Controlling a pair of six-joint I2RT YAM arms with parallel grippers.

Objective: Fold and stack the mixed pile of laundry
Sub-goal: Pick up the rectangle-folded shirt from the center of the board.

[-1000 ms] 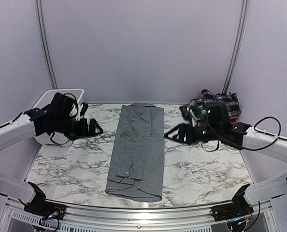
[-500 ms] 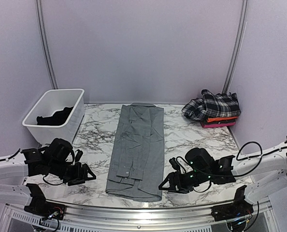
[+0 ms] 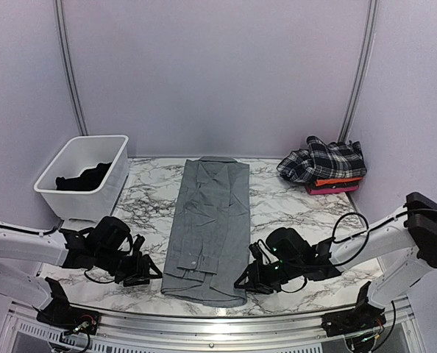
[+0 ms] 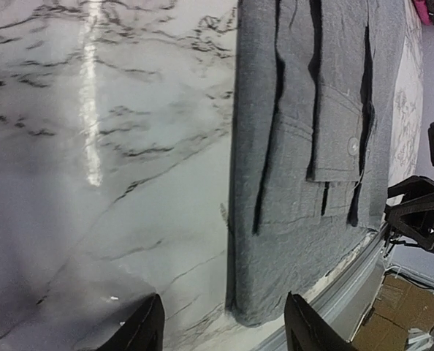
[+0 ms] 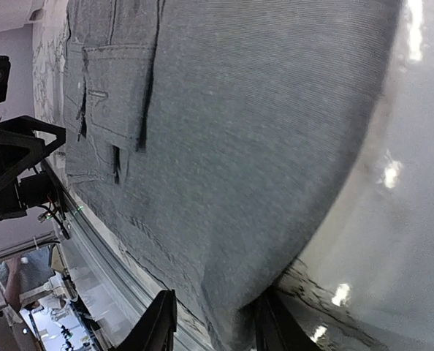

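Grey collared button shirt [image 3: 207, 224] is laid out flat down the middle of the marble table [image 3: 299, 220], folded into a long strip with the collar at the far end and the hem near the arms' bases.

Both arms are crouched really low. The left arm [image 3: 20, 246] runs in from the shirt's left side, forearm almost lying on the marble, and the left gripper [image 3: 151, 271] points sideways at the shirt's near-left corner. The right arm [image 3: 373, 239] has its elbow bent up well to the right of the shirt, with the forearm sloping down so the right gripper [image 3: 242, 283] sits right at the near-right corner.

In the left wrist view the fingers [image 4: 145, 329] are spread wide, with that corner of the hem in the gap between them, and they aren't squeezing it. In the right wrist view the fingers [image 5: 162, 322] stand closer together around the other corner. The cloth bulges against one of them, but there's a bit of gap on the other side, so they aren't clamped.

Rest of the laundry: the black-and-white plaid piece [image 3: 325, 162] sits on an orange piece [image 3: 336, 182] and the red-pink piece [image 3: 332, 190], far right of the shirt's collar. The black cloth [image 3: 82, 179] is inside the white basket [image 3: 93, 200], left of the shirt.
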